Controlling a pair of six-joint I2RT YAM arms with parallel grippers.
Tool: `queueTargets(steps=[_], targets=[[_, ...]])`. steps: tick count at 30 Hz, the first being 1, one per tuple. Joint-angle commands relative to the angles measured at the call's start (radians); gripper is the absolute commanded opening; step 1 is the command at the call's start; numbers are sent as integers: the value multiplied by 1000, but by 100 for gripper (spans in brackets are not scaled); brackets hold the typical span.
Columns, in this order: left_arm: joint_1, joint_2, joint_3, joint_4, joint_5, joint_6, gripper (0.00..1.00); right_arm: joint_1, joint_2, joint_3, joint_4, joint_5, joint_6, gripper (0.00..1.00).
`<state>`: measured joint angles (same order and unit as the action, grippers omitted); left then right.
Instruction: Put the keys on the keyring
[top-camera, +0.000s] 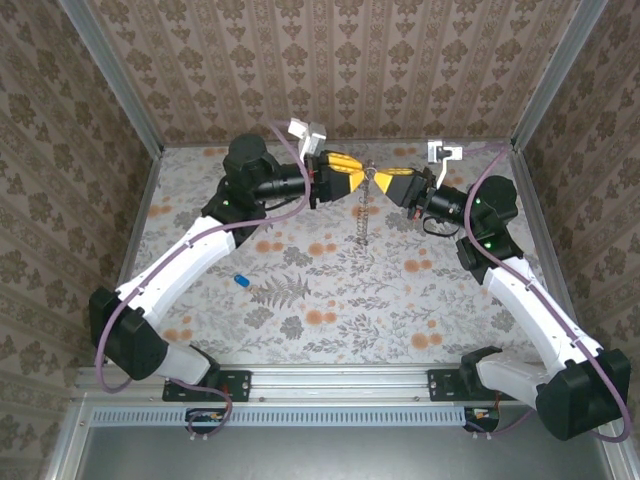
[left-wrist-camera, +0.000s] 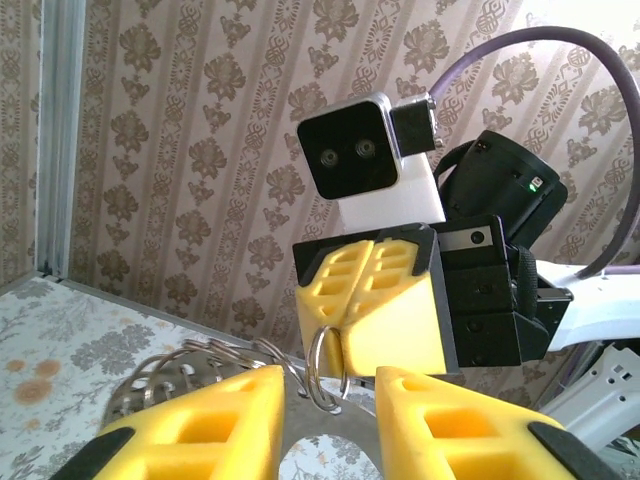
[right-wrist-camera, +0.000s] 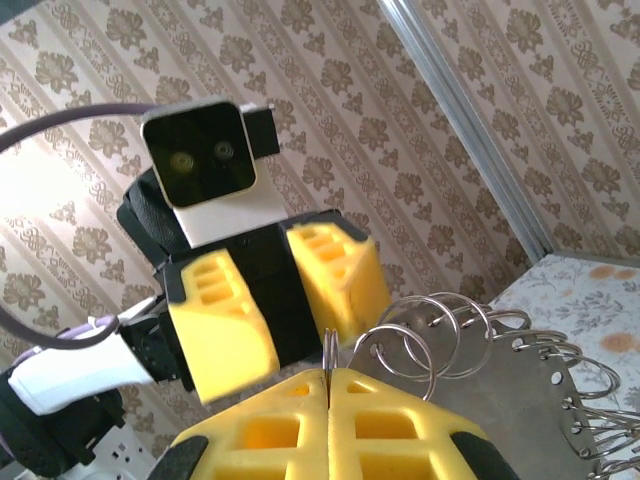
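Note:
The keyring (top-camera: 370, 178) hangs in the air at the back of the table between both grippers, its ring-edged metal plate hanging well above the tabletop. My right gripper (right-wrist-camera: 328, 376) is shut on the thin metal ring (right-wrist-camera: 330, 348), which stands edge-on above its fingertips. My left gripper (left-wrist-camera: 330, 388) faces it, open, with the ring (left-wrist-camera: 312, 368) just ahead of the gap between its fingers and nothing clamped. The right gripper (left-wrist-camera: 342, 340) shows shut in the left wrist view. The blue-headed key (top-camera: 241, 280) lies on the table, well to the left and nearer, away from both grippers.
The floral tabletop (top-camera: 330, 320) is walled by patterned panels on three sides. Purple cables loop over each arm. A metal plate edged with wire loops (right-wrist-camera: 456, 331) trails from the ring to the right in the right wrist view.

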<state>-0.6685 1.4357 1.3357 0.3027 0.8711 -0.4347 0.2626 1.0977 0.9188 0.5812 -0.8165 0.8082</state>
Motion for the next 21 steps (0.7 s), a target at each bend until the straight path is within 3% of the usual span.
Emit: queueTargets(steps=[1, 21], targets=[[-10, 13, -12, 78, 11, -35, 28, 7, -10, -6, 94, 38, 31, 0], [-36, 50, 2, 142, -16, -70, 26, 9, -14, -26, 120, 40, 51, 0]])
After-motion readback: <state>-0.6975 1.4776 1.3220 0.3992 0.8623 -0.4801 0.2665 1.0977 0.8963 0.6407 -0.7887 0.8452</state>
